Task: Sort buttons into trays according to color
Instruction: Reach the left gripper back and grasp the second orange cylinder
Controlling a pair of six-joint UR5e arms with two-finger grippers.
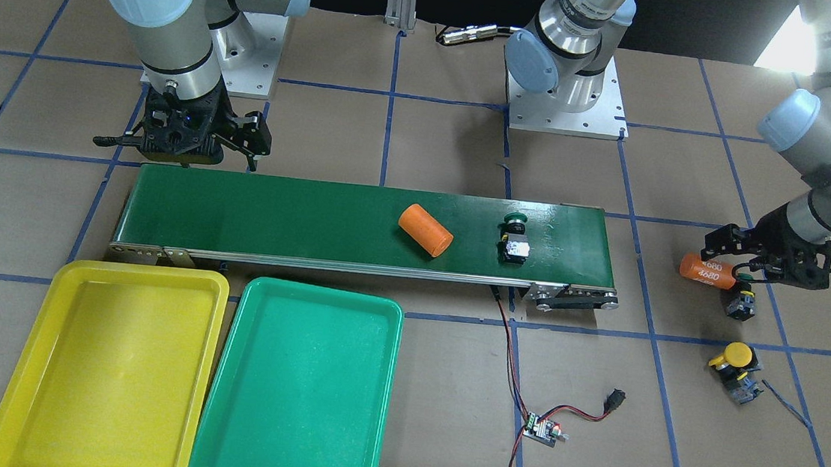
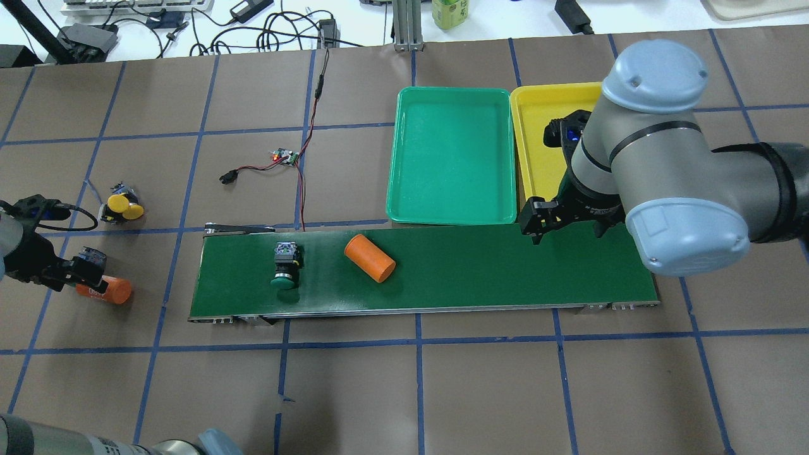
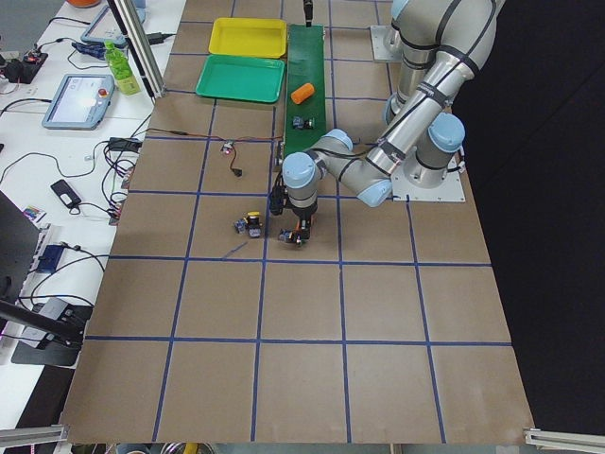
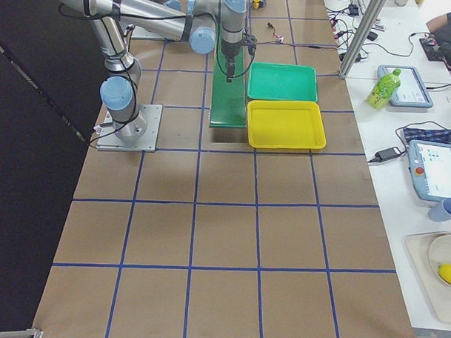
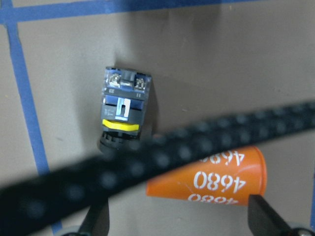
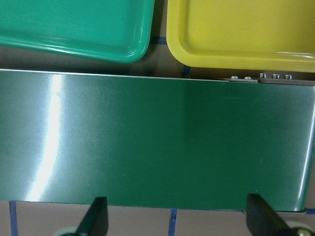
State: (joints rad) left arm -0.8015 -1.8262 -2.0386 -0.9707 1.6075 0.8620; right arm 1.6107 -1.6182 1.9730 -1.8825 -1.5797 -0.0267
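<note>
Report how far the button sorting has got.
Done: nothing; the yellow tray and green tray hold no buttons. In hand: nothing; the left claw hangs open over the 4680 cylinder and a yellow-banded button, the right claw open over the belt. Left: that button, the yellow button nearby, the green button on the belt.

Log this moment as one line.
left gripper open over 4680 cylinder beside yellow-banded button | right gripper open over belt | green button on belt | yellow tray and green tray empty
</note>
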